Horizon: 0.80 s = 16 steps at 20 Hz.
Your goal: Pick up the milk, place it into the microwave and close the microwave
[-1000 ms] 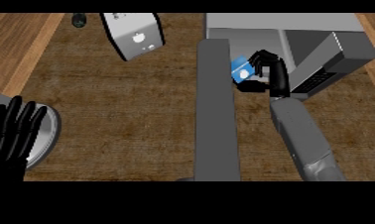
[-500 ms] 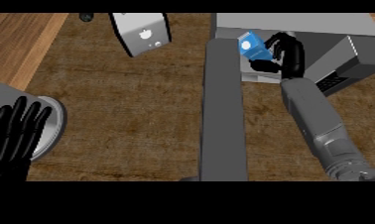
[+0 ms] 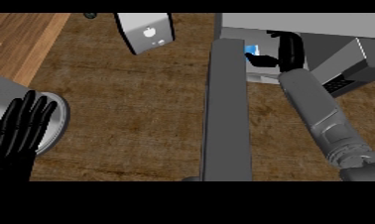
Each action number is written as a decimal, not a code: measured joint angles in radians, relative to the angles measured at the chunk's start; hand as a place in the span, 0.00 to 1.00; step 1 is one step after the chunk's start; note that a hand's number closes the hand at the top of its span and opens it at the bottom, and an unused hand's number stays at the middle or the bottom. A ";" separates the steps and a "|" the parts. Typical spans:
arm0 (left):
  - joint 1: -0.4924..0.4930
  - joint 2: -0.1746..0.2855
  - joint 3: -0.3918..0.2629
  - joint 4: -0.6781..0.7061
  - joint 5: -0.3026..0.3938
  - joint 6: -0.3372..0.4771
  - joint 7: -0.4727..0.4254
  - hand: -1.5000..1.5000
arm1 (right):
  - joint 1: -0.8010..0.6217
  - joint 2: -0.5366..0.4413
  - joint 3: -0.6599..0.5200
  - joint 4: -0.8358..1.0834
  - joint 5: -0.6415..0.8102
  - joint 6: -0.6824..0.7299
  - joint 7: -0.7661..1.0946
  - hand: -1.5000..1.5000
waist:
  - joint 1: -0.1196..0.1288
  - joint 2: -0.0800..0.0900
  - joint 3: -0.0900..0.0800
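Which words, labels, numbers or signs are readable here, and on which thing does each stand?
No words or numbers can be read.
On the grey box: a white apple-shaped sign, no letters.
On the microwave keypad: marks too small to read.
On the milk: no print shows.

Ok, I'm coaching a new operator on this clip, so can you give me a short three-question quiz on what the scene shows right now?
1. Fill in: the left hand, at the view's lower left, is ___ (open or shut).
2. True or false: the door of the microwave stands open.
3. What holds the milk?
A) the left hand
B) the right hand
C) neither hand

Key: 1 open; 2 true; 3 B.
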 measured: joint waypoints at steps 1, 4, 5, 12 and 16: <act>0.005 0.002 -0.002 -0.001 -0.004 -0.004 -0.003 0.00 | -0.004 0.000 0.006 0.011 0.008 0.007 0.000 0.00 | 0.002 0.000 0.000; -0.001 0.000 -0.008 0.004 -0.009 -0.006 -0.006 0.00 | -0.028 -0.002 0.017 0.036 0.022 0.040 0.010 0.00 | 0.004 0.001 0.000; 0.008 -0.004 -0.011 0.006 -0.015 -0.007 -0.016 0.00 | -0.042 0.005 0.019 0.042 0.026 0.045 0.022 0.00 | 0.003 0.000 0.000; 0.000 -0.014 -0.034 -0.008 -0.048 0.006 -0.006 0.00 | -0.060 0.039 0.005 0.048 0.019 0.022 0.020 0.00 | -0.001 -0.001 0.001; 0.014 -0.018 -0.044 -0.019 -0.061 0.006 -0.002 0.00 | -0.057 0.026 -0.016 0.046 0.004 0.014 0.017 0.00 | -0.006 -0.003 0.001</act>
